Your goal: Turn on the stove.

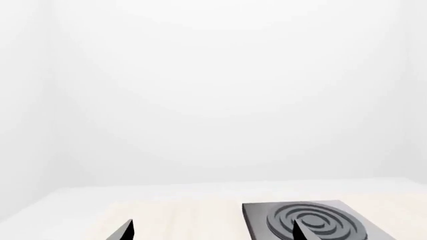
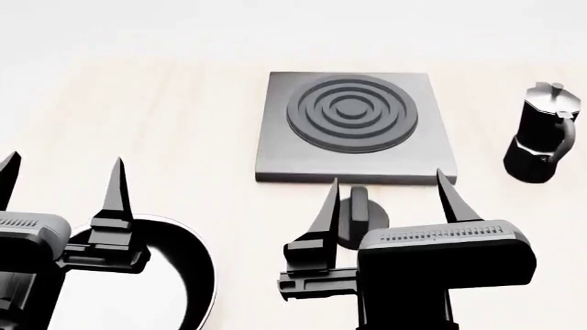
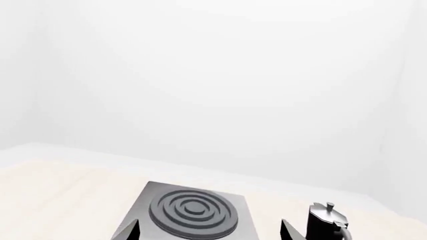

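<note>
Left gripper (image 2: 60, 180): at the near left of the head view, above the table's near-left part, its two dark pointed fingers spread wide with nothing between them. In the left wrist view only the two fingertips (image 1: 127, 230) show, apart, at the picture's edge.

Frying pan (image 2: 179, 265): black, round, on the table (image 2: 137, 110) at its near edge, left of centre. It lies under and just beside the left gripper's inner finger; contact cannot be told.

Stove (image 2: 353, 127): a flat square grey slab lying at the middle of the pale wooden table, toward its far edge. A raised dark burner (image 2: 351, 113) of concentric rings sits on its centre. It also shows in the left wrist view (image 1: 310, 222) and the right wrist view (image 3: 193, 210).

Knob (image 2: 359, 214): small, round, black, just off the stove's near edge. It sits between the right gripper's fingers; whether they touch it cannot be told.

Right gripper (image 2: 390, 199): near edge of the table, right of centre, fingers spread wide on either side of the knob and pointing toward the stove, gripping nothing.

Moka pot (image 2: 543, 134): black, upright, near the table's right edge, apart from the stove's right side; seen in the right wrist view too (image 3: 327, 222).
</note>
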Motion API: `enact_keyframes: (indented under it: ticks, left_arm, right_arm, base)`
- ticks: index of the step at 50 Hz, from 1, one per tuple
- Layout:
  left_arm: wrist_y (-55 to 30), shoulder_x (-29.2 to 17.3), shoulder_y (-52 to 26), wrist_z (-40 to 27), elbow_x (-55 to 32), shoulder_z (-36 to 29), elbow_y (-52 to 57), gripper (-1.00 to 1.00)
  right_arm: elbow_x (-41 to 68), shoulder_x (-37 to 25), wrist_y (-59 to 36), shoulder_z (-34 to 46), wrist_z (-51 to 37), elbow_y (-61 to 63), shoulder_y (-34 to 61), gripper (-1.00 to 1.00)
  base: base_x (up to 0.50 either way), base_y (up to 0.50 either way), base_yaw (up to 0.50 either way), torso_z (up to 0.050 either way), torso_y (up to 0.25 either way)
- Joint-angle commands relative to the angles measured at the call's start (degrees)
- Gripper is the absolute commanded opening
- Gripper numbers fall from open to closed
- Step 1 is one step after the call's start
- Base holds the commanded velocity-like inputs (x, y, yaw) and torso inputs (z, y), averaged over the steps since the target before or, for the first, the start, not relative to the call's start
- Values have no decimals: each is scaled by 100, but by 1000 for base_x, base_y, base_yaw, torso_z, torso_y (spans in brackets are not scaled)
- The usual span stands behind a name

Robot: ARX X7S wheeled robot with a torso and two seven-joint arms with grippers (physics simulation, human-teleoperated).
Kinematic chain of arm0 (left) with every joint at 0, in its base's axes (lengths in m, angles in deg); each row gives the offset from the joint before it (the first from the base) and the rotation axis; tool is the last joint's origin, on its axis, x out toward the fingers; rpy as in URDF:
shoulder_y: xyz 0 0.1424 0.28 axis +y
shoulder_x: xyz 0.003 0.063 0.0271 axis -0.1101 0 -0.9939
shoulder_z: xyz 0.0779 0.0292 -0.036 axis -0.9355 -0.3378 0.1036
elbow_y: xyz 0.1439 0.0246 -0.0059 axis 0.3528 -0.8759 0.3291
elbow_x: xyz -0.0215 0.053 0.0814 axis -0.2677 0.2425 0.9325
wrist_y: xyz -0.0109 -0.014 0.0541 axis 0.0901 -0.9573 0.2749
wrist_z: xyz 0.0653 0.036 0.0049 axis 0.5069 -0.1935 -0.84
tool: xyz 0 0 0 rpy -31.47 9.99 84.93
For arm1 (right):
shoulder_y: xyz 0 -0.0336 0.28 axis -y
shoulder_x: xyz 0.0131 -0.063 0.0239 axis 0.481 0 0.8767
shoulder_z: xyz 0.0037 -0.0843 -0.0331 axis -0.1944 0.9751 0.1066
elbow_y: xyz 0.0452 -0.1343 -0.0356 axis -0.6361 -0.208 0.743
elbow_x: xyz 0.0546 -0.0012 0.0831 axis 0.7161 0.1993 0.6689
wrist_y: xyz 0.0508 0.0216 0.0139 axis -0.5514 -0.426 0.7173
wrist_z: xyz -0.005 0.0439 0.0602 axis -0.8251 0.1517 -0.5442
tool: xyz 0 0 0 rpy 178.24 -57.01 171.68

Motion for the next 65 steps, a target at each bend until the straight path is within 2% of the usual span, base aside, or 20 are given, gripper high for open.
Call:
enact_keyframes:
  ticks: [1, 65]
  left_arm:
    - [25, -24, -1, -24, -22, -14, -19, 100]
    - [142, -140, -42, -150, -110, -145, -136, 100]
  right_arm:
    - [24, -12, -2, 6, -29, 8, 2, 100]
    - [161, -93, 46, 39, -149, -4, 31, 100]
  base:
    - [86, 0, 0, 0, 0]
    - [88, 0, 0, 0, 0]
